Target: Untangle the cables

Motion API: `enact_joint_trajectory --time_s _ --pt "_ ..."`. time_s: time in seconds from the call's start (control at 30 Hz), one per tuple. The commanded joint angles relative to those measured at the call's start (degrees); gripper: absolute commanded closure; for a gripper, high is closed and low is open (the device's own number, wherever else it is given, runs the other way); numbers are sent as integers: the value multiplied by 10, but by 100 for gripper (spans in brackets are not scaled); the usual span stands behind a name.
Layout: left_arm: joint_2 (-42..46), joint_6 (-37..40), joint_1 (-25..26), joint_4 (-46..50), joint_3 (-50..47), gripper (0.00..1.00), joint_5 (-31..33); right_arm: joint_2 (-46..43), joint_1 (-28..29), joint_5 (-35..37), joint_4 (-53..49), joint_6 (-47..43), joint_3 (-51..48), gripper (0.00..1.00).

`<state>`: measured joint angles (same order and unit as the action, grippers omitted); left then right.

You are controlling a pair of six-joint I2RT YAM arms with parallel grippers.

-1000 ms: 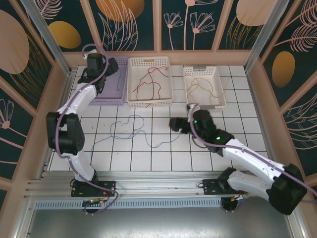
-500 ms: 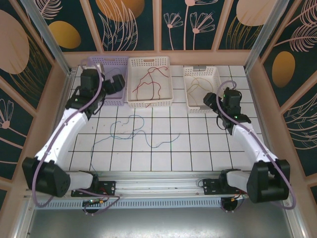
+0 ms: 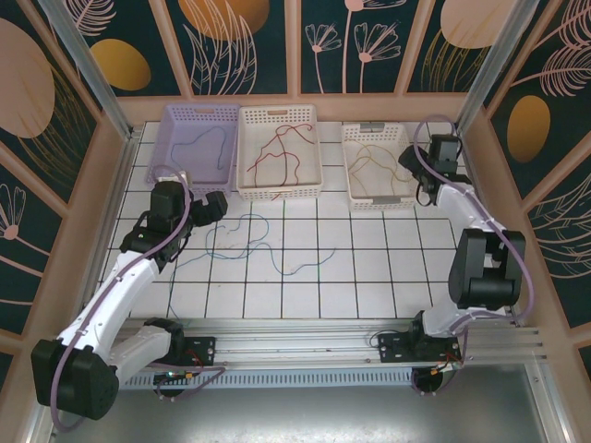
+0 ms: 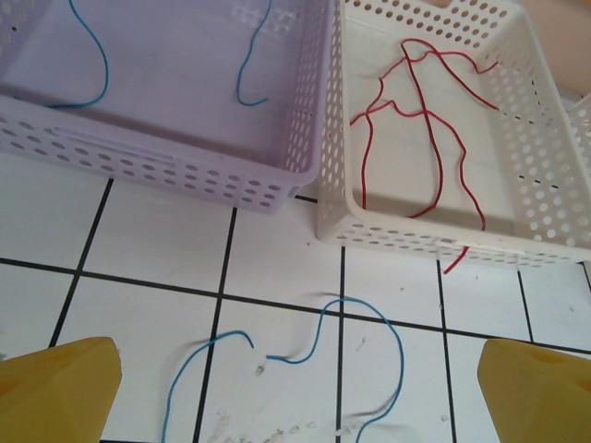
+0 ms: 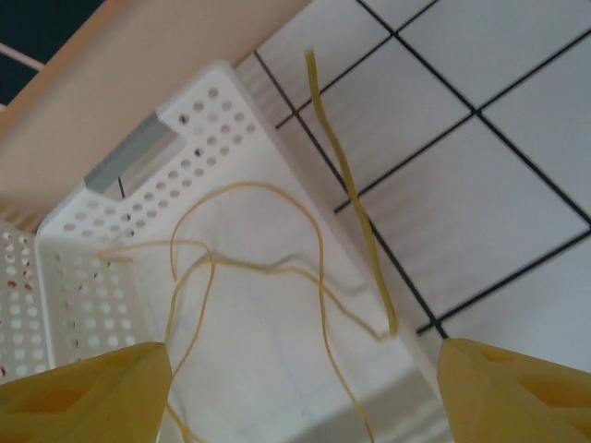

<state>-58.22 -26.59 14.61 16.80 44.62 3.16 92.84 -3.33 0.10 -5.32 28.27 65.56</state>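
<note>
1. Loose blue cables [image 4: 358,300] sprawl across the table's centre-left tiles, with their long run going left-right.
2. They lie just ahead of your left gripper [image 4: 297,392], between its spread jaws. This is the nearer arm.
3. Your right gripper [image 3: 413,159], jaws also spread, hangs at the far-right corner over a yellow cable [image 5: 355,198] draped across the basket rim [image 5: 199,106].

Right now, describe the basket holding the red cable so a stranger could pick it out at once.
Three baskets line the far edge of the tiled table. Take the middle one, a white basket. It alone holds red cable; the lilac basket left of it holds blue, the right basket yellow.
</note>
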Motion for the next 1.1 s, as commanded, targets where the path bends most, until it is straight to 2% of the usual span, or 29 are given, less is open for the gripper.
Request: enact_joint_trajectory --time_s 0.0,0.2,0.33,0.7,1.07 --pt "6 18 5 -26 -8 2 30 34 -17 10 7 -21 24 25" --pt "12 15 12 -34 -16 1 37 107 -37 -41 7 -32 82 31" --pt "11 17 13 -35 -17 2 44 128 -60 -118 76 -17 73 35" --pt "-5 20 14 -34 -16 1 48 176 -71 -191 161 -2 82 46" --pt "-16 22 14 -33 -13 1 48 173 -73 -181 168 -1 76 78"
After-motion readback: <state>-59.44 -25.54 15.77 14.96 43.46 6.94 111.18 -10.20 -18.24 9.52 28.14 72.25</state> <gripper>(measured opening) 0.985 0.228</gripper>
